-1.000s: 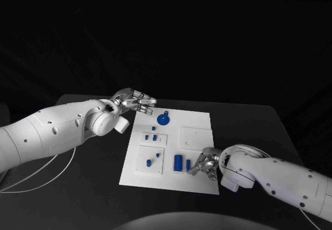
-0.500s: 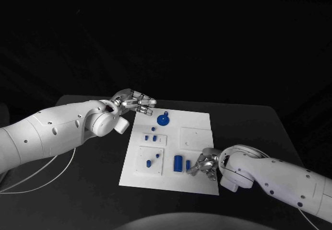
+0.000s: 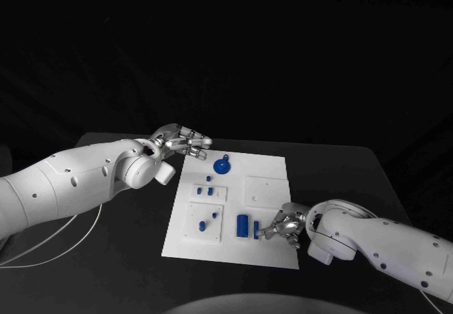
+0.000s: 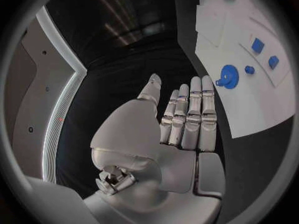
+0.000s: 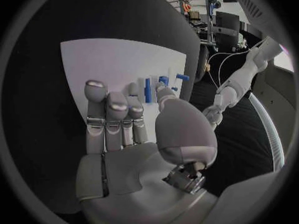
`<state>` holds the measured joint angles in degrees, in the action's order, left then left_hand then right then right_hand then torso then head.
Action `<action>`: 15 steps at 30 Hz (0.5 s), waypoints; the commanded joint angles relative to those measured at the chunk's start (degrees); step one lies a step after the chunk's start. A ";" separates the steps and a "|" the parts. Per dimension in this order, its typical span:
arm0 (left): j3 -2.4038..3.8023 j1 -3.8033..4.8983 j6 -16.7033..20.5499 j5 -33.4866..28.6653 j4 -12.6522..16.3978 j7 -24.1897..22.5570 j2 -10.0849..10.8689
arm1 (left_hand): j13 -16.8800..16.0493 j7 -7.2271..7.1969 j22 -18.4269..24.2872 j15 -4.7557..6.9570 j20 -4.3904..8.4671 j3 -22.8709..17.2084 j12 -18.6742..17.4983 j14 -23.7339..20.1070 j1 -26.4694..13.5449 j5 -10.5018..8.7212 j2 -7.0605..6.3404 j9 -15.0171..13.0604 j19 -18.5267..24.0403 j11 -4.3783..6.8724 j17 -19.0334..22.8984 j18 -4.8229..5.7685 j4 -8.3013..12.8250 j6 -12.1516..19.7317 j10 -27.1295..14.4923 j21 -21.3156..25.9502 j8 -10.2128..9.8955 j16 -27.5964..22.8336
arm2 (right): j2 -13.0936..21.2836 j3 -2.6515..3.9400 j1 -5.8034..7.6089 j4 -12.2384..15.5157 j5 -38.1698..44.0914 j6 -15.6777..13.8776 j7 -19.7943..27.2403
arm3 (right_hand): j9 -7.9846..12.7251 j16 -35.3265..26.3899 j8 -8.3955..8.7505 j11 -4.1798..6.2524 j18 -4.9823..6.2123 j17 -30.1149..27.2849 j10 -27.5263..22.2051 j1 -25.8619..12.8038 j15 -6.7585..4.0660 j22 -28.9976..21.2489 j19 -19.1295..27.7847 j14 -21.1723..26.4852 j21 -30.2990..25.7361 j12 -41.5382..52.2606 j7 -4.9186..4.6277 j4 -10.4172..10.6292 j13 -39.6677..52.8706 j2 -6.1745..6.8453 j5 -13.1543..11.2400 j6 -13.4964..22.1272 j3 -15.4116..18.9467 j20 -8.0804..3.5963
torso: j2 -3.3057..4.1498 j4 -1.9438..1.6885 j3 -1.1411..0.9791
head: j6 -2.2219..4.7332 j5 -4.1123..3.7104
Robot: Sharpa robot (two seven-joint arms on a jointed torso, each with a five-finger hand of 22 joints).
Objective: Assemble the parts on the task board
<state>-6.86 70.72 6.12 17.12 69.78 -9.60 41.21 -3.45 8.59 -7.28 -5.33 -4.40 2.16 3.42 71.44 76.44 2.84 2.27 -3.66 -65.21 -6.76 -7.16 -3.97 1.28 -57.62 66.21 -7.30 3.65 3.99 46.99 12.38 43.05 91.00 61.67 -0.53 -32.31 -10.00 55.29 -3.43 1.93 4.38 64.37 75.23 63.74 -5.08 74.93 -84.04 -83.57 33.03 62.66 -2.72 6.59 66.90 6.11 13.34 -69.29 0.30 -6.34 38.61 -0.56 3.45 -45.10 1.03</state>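
In the middle of the black table (image 3: 123,242) lies the white task board (image 3: 269,245), with the blue parts spread over it. Near its far end sits a blue round gear-like part (image 3: 222,166), and just nearer than that a very small blue piece (image 3: 209,178). Two small blue blocks (image 3: 205,191) stand side by side in a raised white square further in, and two more blue pieces (image 3: 207,220) lie in a larger white panel below them. Close to the board's near right side a blue cylinder (image 3: 243,225) lies on its side next to a slimmer blue bar (image 3: 256,228). The left hand (image 3: 185,141) hovers over the table just off the board's far left corner, holding nothing; in the left wrist view its fingers (image 4: 190,115) lie straight and close together, thumb set a little apart, with the gear-like part beyond the fingertips. The right hand (image 3: 284,226) hovers over the board's near right edge, just beside the slim bar; the right wrist view shows its fingers (image 5: 112,119) extended side by side over the white board, empty, with the blue pieces just past the fingertips.
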 commanded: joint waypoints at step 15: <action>0.03 -0.16 0.14 -0.35 -1.49 -1.24 -0.81 | 0.01 -0.05 -0.06 0.03 0.06 -0.03 -0.01 -0.20 -0.47 0.09 -0.03 -0.01 0.35 -0.15 -0.06 0.32 -0.24 0.49 -0.46 0.32 0.04 -0.12 | 0.29 3.58 0.52 -1.86 -0.04 -4.19 2.85 | -0.22 0.05 -0.20 0.43 -0.59 0.44 0.34 0.00 -0.29 -0.07 -2.81 -0.09 0.94 0.44 0.55 -6.44 0.04 -8.09 0.82 -0.93 3.24 -0.26 | -0.85 0.30 -0.48 | 1.23 -0.11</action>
<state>-6.87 70.58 6.22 17.05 68.30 -9.83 40.57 -3.45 8.59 -7.28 -5.32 -4.40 2.16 3.42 71.44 76.44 2.84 2.27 -3.66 -65.21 -6.96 -7.16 -3.97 1.28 -57.62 66.01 -7.30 3.65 3.99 47.52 15.94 43.58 89.32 61.41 -3.17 -30.17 -10.29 55.29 -3.43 2.18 4.38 64.74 75.48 63.87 -5.08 74.78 -84.04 -83.57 33.76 62.92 -2.01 0.43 66.85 -1.59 14.26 -69.82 3.65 -6.34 37.92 -0.27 3.15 -43.84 0.88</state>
